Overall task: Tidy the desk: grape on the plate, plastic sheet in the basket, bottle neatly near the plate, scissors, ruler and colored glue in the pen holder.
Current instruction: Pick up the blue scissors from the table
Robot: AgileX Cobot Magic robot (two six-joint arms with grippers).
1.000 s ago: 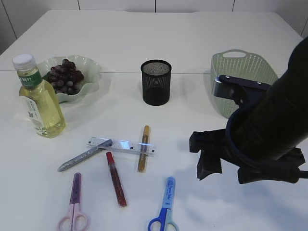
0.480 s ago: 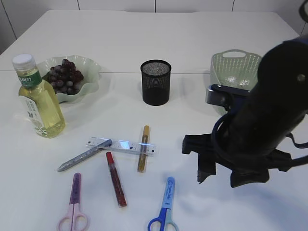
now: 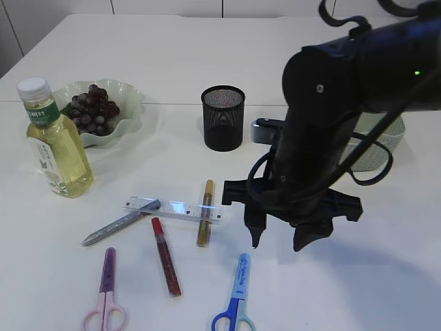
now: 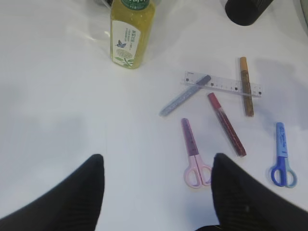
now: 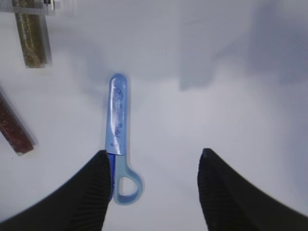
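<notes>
Beneath your right gripper [image 5: 153, 192], fingers apart and empty, blue-sheathed plastic scissors [image 5: 118, 137] lie amid bare white tabletop [image 5: 231, 120].

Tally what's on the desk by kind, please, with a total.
Scissors: 2, pink and blue
Glue sticks: 3, silver, red, gold
Ruler: 1
Bottle: 1
Plate of grapes: 1
Pen holder: 1
Basket: 1
Total: 10

Lighting: bright, even, overhead. White surface [image 3: 172, 69] near blown out in the wrist views, mild glare. Shadows soft, faint, under the right arm. Right wrist view soft-focus; right gripper [image 5: 154, 192] fingers blurred, dark. Exterior view sharp.
</notes>
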